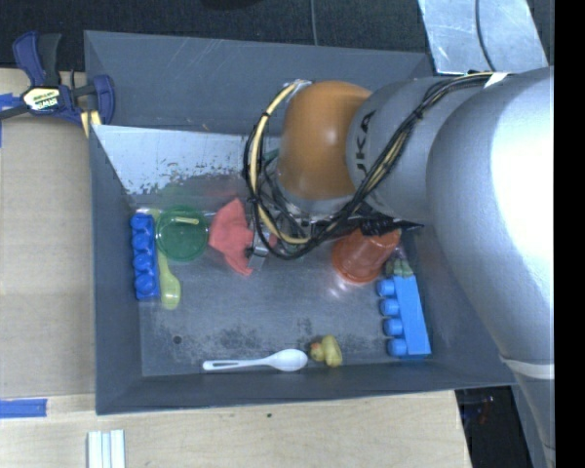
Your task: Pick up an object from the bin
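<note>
Grey bin [273, 312], orange cup [357, 261] partly hidden beneath the arm [468, 164]

The bin [273, 310] holds a blue block at left [142, 254], green cup [182, 235], white spoon [258, 362], perhaps a red cloth [232, 234].
</note>
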